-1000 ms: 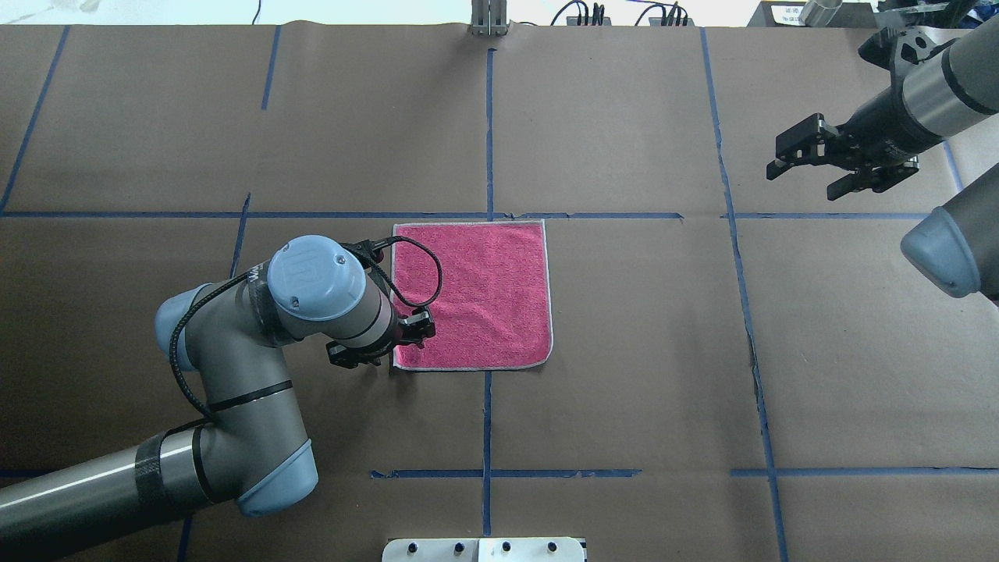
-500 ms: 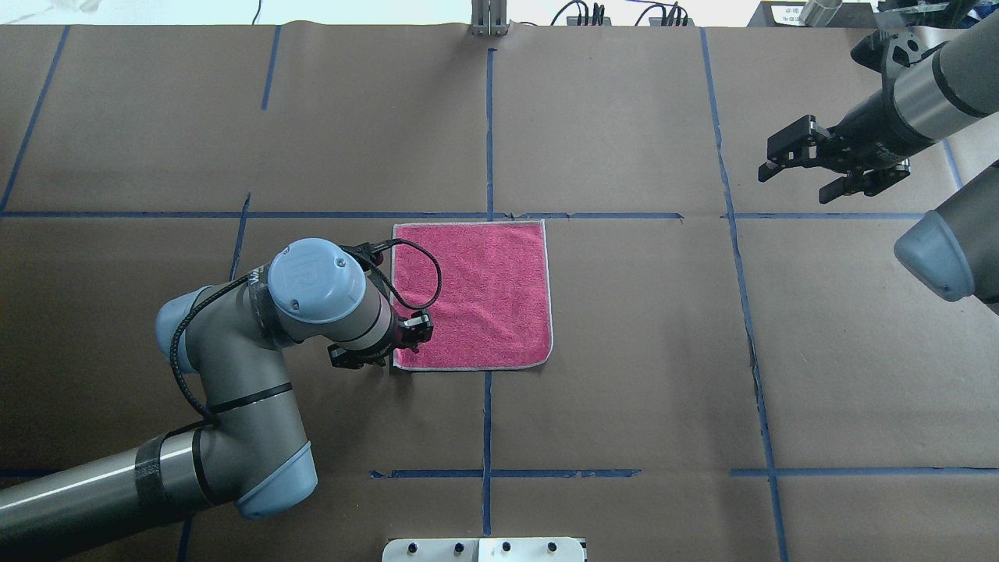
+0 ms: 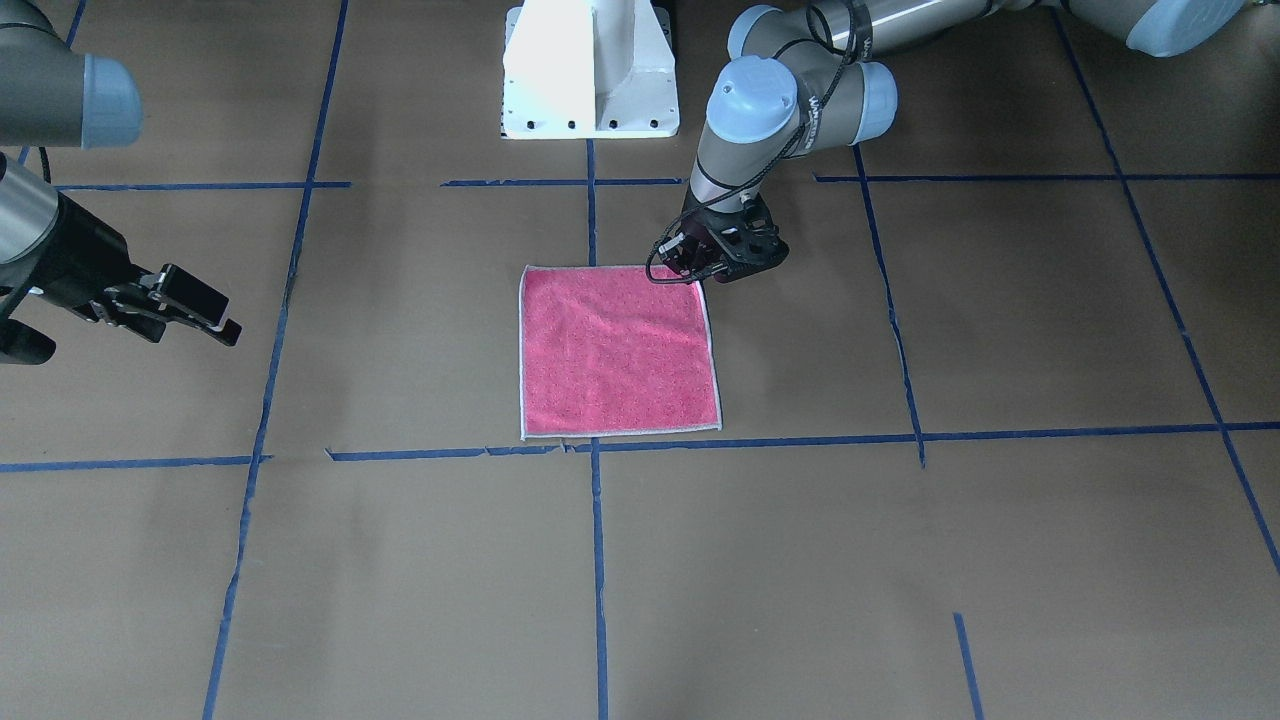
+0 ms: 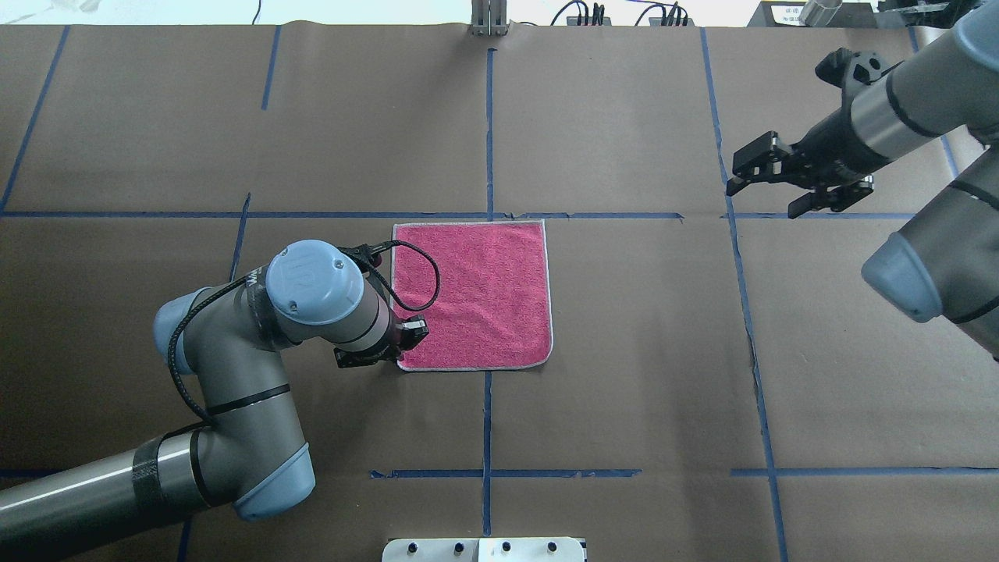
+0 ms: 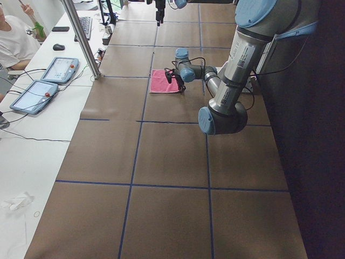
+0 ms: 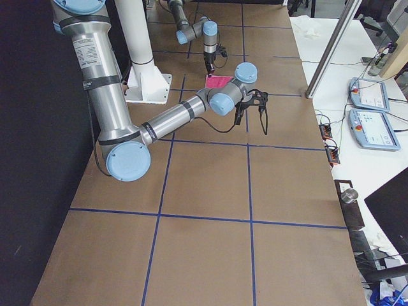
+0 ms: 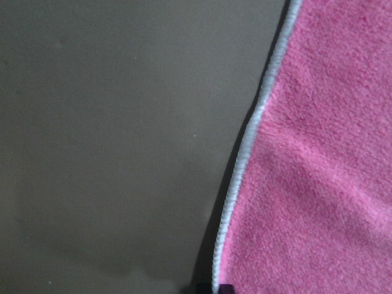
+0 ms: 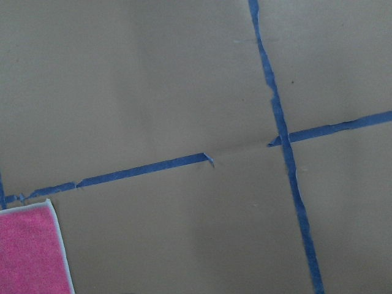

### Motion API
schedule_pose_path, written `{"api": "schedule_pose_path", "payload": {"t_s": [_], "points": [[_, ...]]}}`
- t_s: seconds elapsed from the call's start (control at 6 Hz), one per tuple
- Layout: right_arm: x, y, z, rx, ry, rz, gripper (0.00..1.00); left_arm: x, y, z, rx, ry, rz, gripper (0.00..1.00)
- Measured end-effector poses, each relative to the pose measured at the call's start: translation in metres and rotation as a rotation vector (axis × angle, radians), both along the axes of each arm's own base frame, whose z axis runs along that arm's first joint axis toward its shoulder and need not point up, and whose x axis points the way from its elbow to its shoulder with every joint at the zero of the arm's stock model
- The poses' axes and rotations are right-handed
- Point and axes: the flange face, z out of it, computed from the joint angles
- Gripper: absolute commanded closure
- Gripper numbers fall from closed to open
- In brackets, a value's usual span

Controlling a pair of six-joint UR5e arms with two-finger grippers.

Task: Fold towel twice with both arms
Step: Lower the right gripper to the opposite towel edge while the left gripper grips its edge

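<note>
The towel (image 4: 476, 293) lies flat, pink face up, mid-table; it also shows in the front view (image 3: 615, 350). My left gripper (image 4: 394, 350) is down at its near-left corner, seen in the front view (image 3: 703, 273). The left wrist view shows the whitish border (image 7: 245, 153) slightly buckled, running into a dark fingertip at the bottom edge, so the jaws look pinched on the towel's edge. My right gripper (image 4: 759, 201) is open and empty, in the air far to the towel's right; its wrist view catches one towel corner (image 8: 27, 254).
Brown paper with blue tape lines (image 4: 488, 133) covers the table. The white pedestal base (image 3: 590, 70) stands at the robot's side. A metal post (image 4: 488, 19) and cables are at the far edge. Operator tablets (image 5: 35, 94) lie on a side table.
The right gripper has moved left, toward the towel. The left gripper has settled lower at the corner, and the towel's near-left edge has shifted slightly right.
</note>
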Motion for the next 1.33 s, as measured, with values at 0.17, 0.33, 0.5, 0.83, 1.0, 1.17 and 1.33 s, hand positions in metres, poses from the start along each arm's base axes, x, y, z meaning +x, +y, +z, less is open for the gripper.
{"api": "schedule_pose_path", "payload": {"t_s": [0.17, 0.33, 0.5, 0.83, 1.0, 1.17, 1.33], "points": [[-0.031, 0.012, -0.012, -0.012, 0.011, 0.015, 0.0, -0.001, 0.001, -0.001, 0.0, 0.002, 0.001, 0.94], [-0.069, 0.027, -0.027, -0.021, 0.021, 0.03, 0.0, -0.001, 0.001, -0.001, 0.0, 0.003, 0.002, 0.95], [-0.114, 0.049, -0.043, -0.03, 0.029, 0.045, 0.0, -0.001, 0.001, -0.002, 0.0, 0.005, 0.003, 0.95], [-0.194, 0.103, -0.063, -0.022, 0.053, 0.061, 0.0, -0.001, 0.001, -0.004, 0.002, 0.008, 0.004, 0.95], [-0.224, 0.119, -0.068, -0.02, 0.065, 0.066, 0.01, -0.001, 0.001, -0.006, 0.003, 0.01, 0.004, 0.95], [-0.253, 0.128, -0.073, -0.032, 0.078, 0.077, 0.05, -0.001, 0.001, -0.007, 0.004, 0.013, 0.004, 0.95], [-0.274, 0.137, -0.072, -0.033, 0.096, 0.086, 0.13, -0.001, 0.001, -0.008, 0.005, 0.014, 0.004, 0.95]]}}
